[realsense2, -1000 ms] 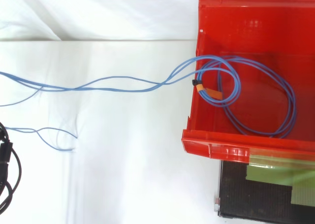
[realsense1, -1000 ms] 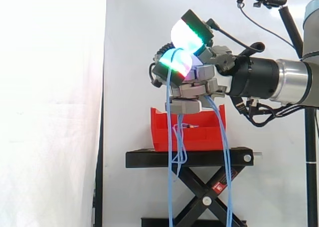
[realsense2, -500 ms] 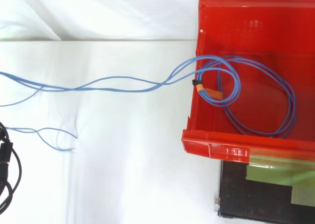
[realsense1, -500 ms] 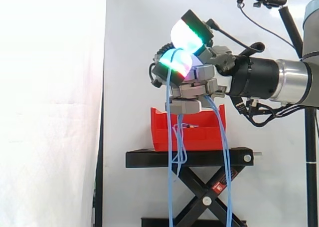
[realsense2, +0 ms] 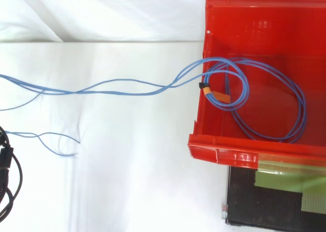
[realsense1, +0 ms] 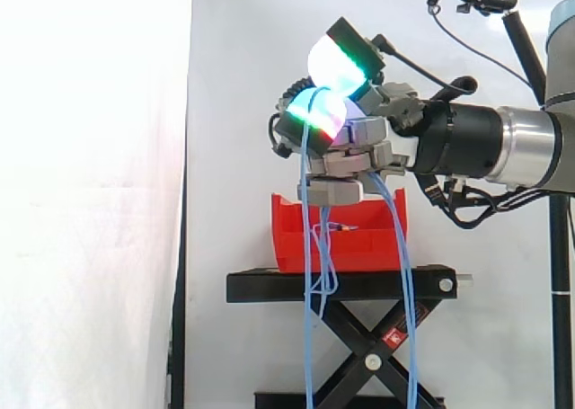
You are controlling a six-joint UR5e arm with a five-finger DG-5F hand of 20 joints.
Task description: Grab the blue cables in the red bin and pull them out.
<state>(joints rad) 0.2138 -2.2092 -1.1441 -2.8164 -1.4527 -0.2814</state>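
The black stand (realsense1: 341, 285) is topped by the red bin (realsense1: 346, 243), above which the hand (realsense1: 359, 153) is curled round the blue cables (realsense1: 306, 373); a coil is left inside, and its orange tie (realsense2: 218, 95) may be snagged on the rim

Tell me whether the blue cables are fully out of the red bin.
No: in the top view, loops of the cables lie inside the bin, with strands running out over its wall.
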